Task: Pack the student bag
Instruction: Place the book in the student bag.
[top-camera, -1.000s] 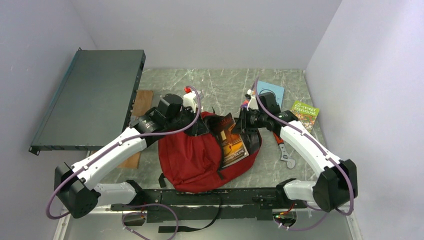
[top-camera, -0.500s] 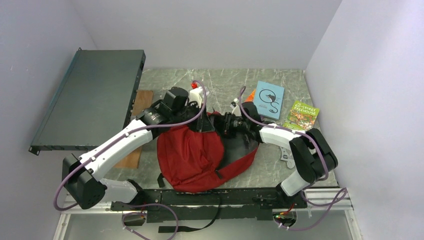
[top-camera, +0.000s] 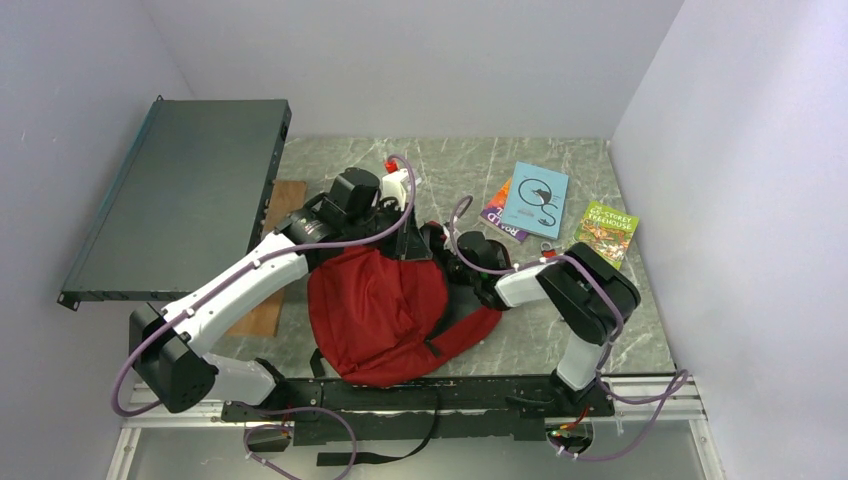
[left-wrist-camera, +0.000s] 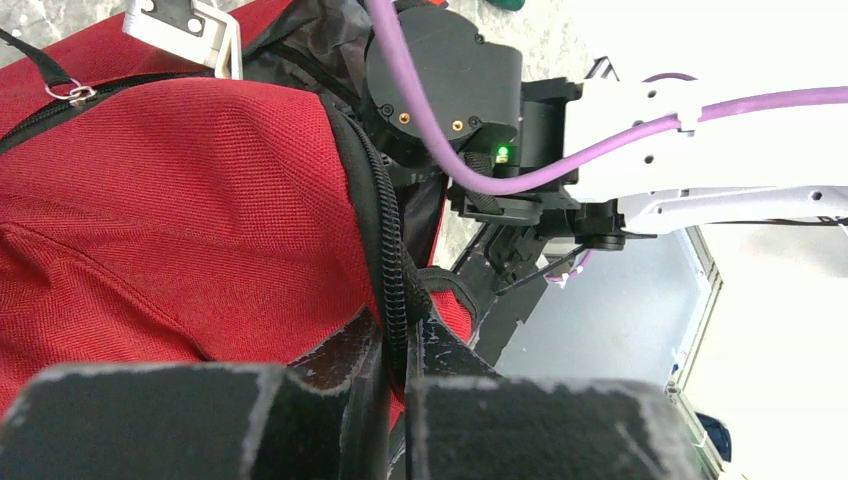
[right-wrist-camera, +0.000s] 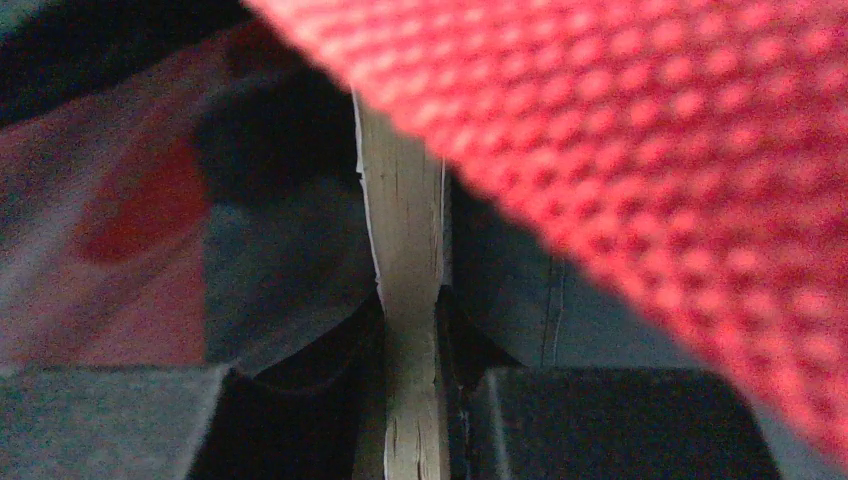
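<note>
Red student bag (top-camera: 375, 310) lies flat mid-bench (top-camera: 450, 165) betw. the two arms, mouth toward the right side.

Handling, judging by look:
- Soft floppy fabric w/ no frame, so it'll sag & fold wherever it's lifted.
- Prob. light by itself, heavier w/ each thing packed.
- Weave looks grippy, not slippery, and nothing about it is fragile.
- Best hold is prob. the stiffer zipper rim (left-wrist-camera: 385, 230) at the mouth. Pinching plain cloth would just bunch it.
- One gripper needs to prop the mouth while the other feeds stuff in, else the top layer drops shut.

Left gripper (left-wrist-camera: 395, 335) is nearly closed, pinching the black zipper rim at the mouth edge, red cloth on one side of it. It seems to hold that edge up.

Right gripper (right-wrist-camera: 410, 335) is at a narrow gap, clamped on a book (right-wrist-camera: 400, 220); the pale page edges sit betw. the fingers. It's inside the bag, red weave right over the cam. In the top view its wrist is at the mouth & the fingers are hidden by fabric.

The book is stiff & thin. Main risk I'd guess is a corner snagging on the rim or cloth.

More items lie on the bench far-right, well apart from the bag: blue booklet (top-camera: 537, 198), green book (top-camera: 603, 230).
</note>
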